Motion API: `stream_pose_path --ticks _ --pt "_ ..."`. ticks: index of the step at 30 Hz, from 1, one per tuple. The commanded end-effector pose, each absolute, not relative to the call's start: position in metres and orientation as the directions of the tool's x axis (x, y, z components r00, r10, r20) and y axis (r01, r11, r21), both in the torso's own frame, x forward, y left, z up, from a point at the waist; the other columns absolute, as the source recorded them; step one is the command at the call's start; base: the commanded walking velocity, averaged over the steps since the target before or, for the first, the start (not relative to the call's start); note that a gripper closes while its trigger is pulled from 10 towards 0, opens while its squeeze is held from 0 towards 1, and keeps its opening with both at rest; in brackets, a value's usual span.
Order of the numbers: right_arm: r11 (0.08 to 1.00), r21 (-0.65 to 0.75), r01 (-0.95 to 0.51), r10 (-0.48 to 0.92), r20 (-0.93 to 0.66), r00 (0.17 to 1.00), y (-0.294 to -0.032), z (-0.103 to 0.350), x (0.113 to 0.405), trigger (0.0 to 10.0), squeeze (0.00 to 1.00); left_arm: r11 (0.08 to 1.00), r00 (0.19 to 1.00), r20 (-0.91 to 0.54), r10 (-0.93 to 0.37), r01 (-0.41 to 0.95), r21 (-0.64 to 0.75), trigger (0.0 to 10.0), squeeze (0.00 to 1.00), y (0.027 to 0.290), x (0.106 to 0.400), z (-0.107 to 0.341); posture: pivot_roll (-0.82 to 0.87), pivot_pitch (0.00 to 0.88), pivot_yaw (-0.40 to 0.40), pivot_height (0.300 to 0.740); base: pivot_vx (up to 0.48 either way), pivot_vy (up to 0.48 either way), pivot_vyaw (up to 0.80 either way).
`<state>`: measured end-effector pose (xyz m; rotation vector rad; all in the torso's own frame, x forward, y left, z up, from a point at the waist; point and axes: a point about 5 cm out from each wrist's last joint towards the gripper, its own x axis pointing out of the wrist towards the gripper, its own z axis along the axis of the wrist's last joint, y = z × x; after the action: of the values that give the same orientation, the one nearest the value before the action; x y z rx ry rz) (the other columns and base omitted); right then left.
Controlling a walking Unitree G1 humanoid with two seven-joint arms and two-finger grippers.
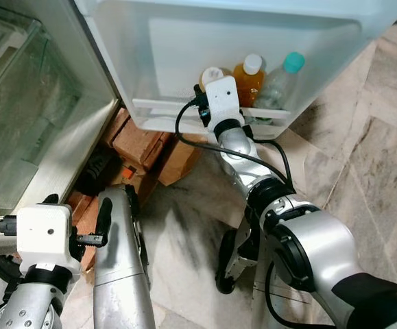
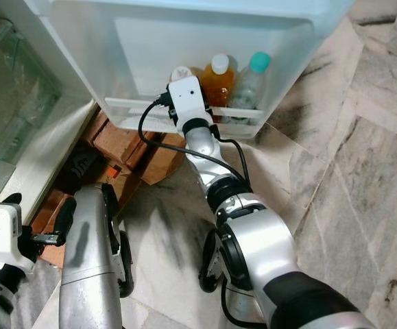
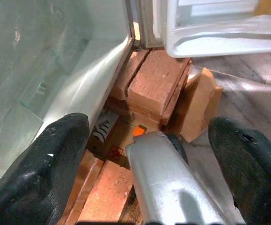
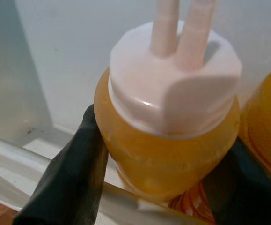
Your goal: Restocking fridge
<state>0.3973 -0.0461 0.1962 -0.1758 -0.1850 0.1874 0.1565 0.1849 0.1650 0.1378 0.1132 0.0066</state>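
Marble-pattern floor (image 1: 363,157) w/ an open fridge: body w/ glass shelves (image 1: 20,103) at 9–10 o'clock, white door shelf (image 1: 212,110) at 12 o'clock.

Yellow bottle w/ white cap (image 4: 168,122) sits in the door shelf, leftmost of three. Right hand (image 4: 163,183) is closed on it: black fingers (image 4: 69,173) press both sides of the yellow body, just under the cap. In the eye views the right wrist camera block (image 1: 222,99) covers most of it; only its cap edge shows.

Just beside it, toward 1 o'clock, stands an orange bottle w/ white cap (image 1: 247,79), touching or nearly so; can't tell which. Next over, a clear bottle w/ teal cap (image 1: 280,82). All three upright behind the shelf rail.

Under the door, at 11 o'clock from the robot's legs, a stack of red bricks (image 3: 154,84) and a cardboard piece (image 3: 198,108) lie on the floor by the fridge base.

Left hand (image 3: 149,154) hangs low at 7 o'clock, fingers spread wide, holding nothing, above the robot's silver leg (image 1: 119,274).
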Motion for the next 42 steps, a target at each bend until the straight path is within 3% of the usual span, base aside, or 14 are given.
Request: stream_pose_path --ticks 1,18,25,32,33,34,35,36,37,42 --pt "0.981 -0.139 -0.137 0.144 0.045 0.988 -0.062 0.171 0.396 10.0 1.0 0.991 0.988 -0.151 0.011 0.009 0.132 10.0 0.0 0.185 0.155 0.159 0.34 0.459 -0.045 0.478 0.0 0.0 0.0" --pt "0.98 -0.074 -0.185 0.199 0.294 0.935 -0.055 0.239 0.407 10.0 1.0 0.99 0.996 -0.094 -0.006 0.019 0.142 10.0 0.0 0.185 0.18 0.16 0.33 0.38 -0.04 0.478 0.0 0.0 0.0" --pt "0.969 -0.091 -0.229 0.246 0.326 0.913 -0.055 0.234 0.402 10.0 1.0 0.989 0.998 -0.06 -0.015 0.023 0.145 10.0 0.0 0.186 0.195 0.159 0.3 0.3 -0.041 0.478 0.0 0.0 0.0" --pt "0.944 -0.088 -0.319 0.33 0.281 0.901 -0.059 0.199 0.391 10.0 1.0 0.989 0.999 -0.034 -0.029 0.033 0.143 10.0 0.0 0.183 0.214 0.153 0.25 0.207 -0.039 0.478 0.0 0.0 0.0" --pt "0.939 -0.088 -0.334 0.345 0.277 0.897 -0.061 0.189 0.386 10.0 0.93 0.989 0.999 -0.028 -0.031 0.035 0.144 10.0 0.0 0.183 0.216 0.152 0.25 0.189 -0.039 0.478 0.0 0.0 0.0" --pt "0.933 -0.094 -0.347 0.36 0.269 0.893 -0.063 0.179 0.381 10.0 0.75 0.989 0.999 -0.021 -0.035 0.037 0.144 10.0 0.0 0.182 0.218 0.151 0.24 0.171 -0.039 0.478 0.0 0.0 0.0" --pt "0.933 -0.094 -0.347 0.36 0.269 0.893 -0.063 0.179 0.381 10.0 0.75 0.989 0.999 -0.021 -0.035 0.037 0.144 10.0 0.0 0.182 0.218 0.151 0.24 0.171 -0.039 0.478 0.0 0.0 0.0" --pt "0.928 -0.084 -0.364 0.373 0.257 0.892 -0.066 0.17 0.377 10.0 0.52 0.988 0.999 -0.015 -0.037 0.039 0.146 10.0 0.0 0.182 0.22 0.151 0.24 0.154 -0.038 0.478 0.0 0.0 0.0" --pt "0.924 -0.081 -0.375 0.383 0.25 0.889 -0.071 0.161 0.37 10.0 0.0 0.988 0.999 -0.006 -0.037 0.038 0.147 10.0 0.0 0.182 0.224 0.15 0.23 0.124 -0.039 0.478 0.0 0.0 0.0" --pt "0.92 -0.002 -0.391 0.38 0.248 0.891 -0.09 0.143 0.354 10.0 0.0 0.989 0.999 0.019 -0.035 0.032 0.143 10.0 0.0 0.182 0.24 0.145 0.2 0.047 -0.04 0.478 0.0 0.0 0.0"
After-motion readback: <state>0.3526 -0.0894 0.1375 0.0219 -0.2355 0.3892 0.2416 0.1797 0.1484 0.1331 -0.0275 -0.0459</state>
